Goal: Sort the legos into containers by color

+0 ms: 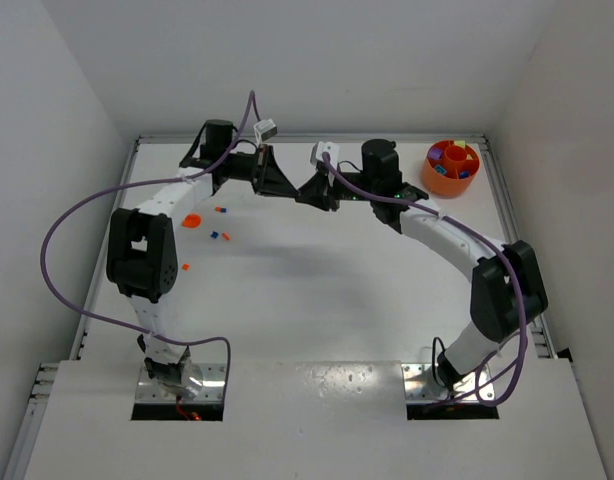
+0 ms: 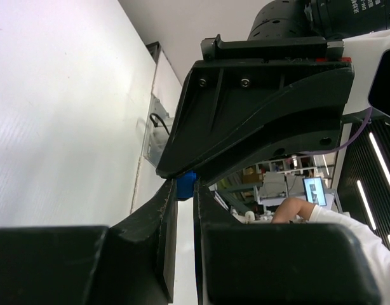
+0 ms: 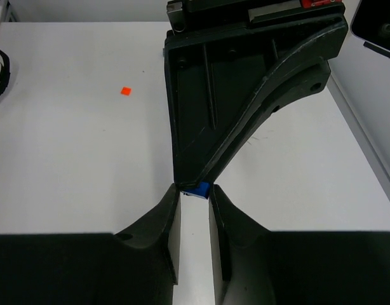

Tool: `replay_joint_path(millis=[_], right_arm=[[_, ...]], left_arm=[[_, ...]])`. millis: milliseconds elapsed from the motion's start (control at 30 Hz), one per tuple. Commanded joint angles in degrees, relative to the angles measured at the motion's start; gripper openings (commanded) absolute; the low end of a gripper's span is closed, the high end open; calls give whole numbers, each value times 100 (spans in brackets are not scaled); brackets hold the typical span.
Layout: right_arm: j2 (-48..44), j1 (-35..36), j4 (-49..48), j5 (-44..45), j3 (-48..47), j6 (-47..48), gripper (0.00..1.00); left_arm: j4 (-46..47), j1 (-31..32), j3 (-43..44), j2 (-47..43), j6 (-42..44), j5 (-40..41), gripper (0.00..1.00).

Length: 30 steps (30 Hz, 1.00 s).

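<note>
Nearest, right claw (image 3: 195,194), tips set narrowly either side of a blue lego (image 3: 199,189) in the air above the desk (image 3: 68,159); pinching it, most likely. Left claw (image 2: 184,192) clamped on the same brick, tip to tip. Risky if let go before a sure pinch opposite: brick dropped, bouncing away across the desk.

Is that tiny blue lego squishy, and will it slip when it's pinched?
The blue lego looks like hard plastic, so probably stiff, not squishy. It is tiny beside the jaws, so likely very light. Pinched only at the tips, its smooth sides might slip.
</note>
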<state>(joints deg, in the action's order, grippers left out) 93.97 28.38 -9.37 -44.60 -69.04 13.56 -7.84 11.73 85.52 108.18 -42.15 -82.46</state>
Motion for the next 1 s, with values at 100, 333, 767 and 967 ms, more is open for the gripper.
replay_joint_path(millis=[100,333,767,967], right_arm=[[25,45,-478,21,-199,32,4],[-475,-157,-242,601,372,-328,0],[-1111,-2414,2289,2174,375,-1418,0],[-109,-3855,3544,2465,-899,-1129,0]], left_arm=[[353,102,-35,19,-83,-95,44],[-942,-407,289,-95,1294,692,49],[-2723,-523,1687,-439,3610,4439,49],[-2917,-470,2241,-271,3589,5335,78]])
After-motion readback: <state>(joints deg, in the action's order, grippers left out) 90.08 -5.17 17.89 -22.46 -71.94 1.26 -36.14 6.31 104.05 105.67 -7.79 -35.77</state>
